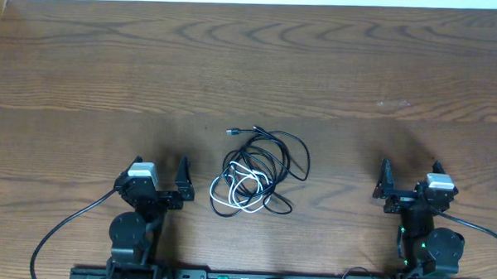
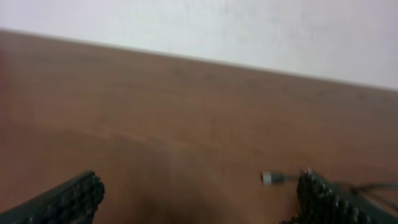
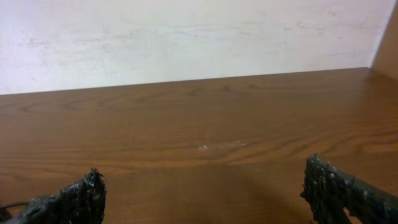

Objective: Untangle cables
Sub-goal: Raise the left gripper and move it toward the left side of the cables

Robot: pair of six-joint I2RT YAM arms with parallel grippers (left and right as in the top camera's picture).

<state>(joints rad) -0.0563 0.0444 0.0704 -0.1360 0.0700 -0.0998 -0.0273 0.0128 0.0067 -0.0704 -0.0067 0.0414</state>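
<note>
Brown wood-grain worktop (image 1: 251,65) carries one tangle midway between the arms: the black cord (image 1: 273,157) wound together with the white cord (image 1: 245,187). Left jaws and right jaws stand spread wide, empty, either side of it. Untangling looks unstarted; next, I judge, calls for pinching one loose strand (no containers in view).

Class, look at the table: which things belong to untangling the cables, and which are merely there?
Belongs to the job: black cord; white cord tangled with it; left gripper and right gripper, both open.
Merely there: wooden table; thick black arm wires.
</note>
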